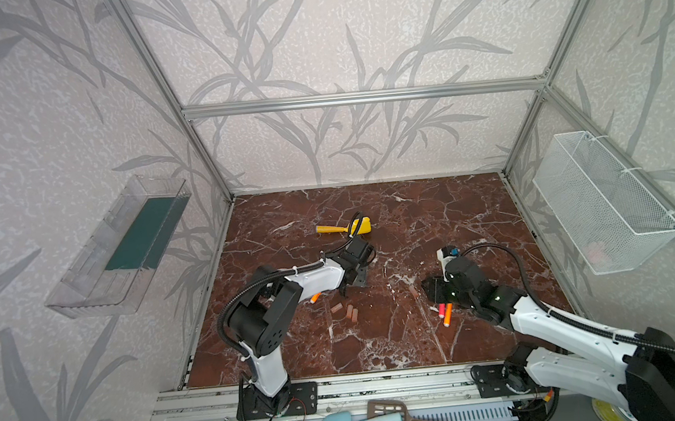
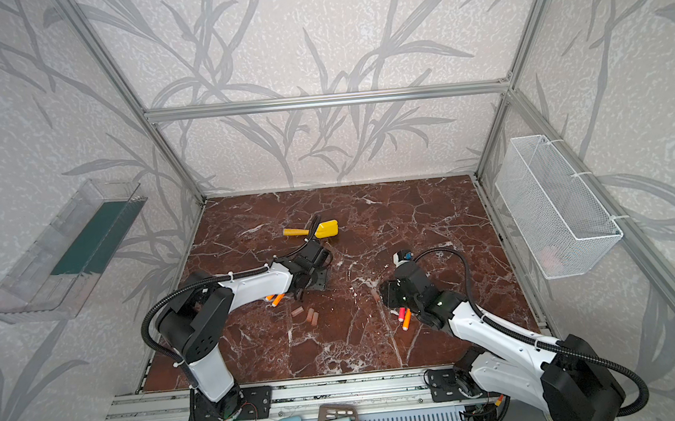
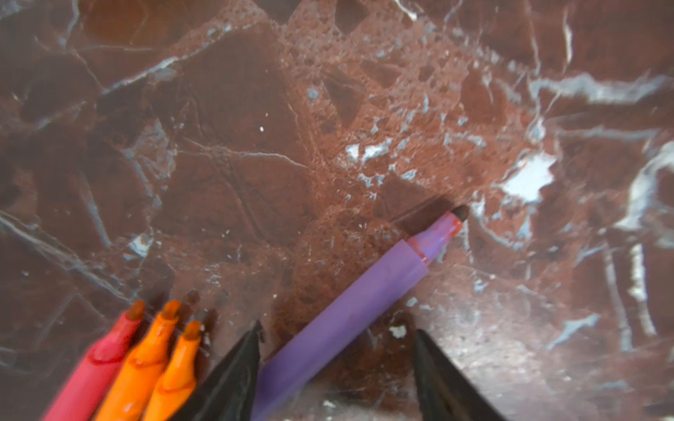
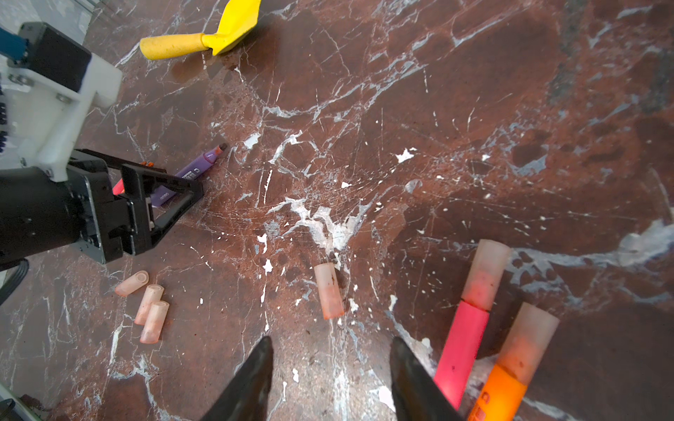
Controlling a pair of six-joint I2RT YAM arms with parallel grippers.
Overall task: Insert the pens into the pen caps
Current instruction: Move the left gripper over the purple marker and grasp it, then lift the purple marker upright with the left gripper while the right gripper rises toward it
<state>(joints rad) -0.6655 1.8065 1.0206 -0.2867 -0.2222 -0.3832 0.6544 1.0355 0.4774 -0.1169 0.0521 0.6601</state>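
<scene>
Our L arm (image 1: 316,278) is folded at the elbow, w/ the forearm running toward 2 o'clock in both top views. L gripper (image 3: 337,328) pitches down at the wrist, jaws apart. Our R arm (image 1: 546,322) stretches low toward 10 o'clock. R gripper (image 4: 332,340) is angled down too, jaws apart.

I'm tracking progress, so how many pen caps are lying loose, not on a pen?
4 loose caps: three clustered near the left gripper, one alone ahead of the right gripper. Others may hide under the arms.
</scene>
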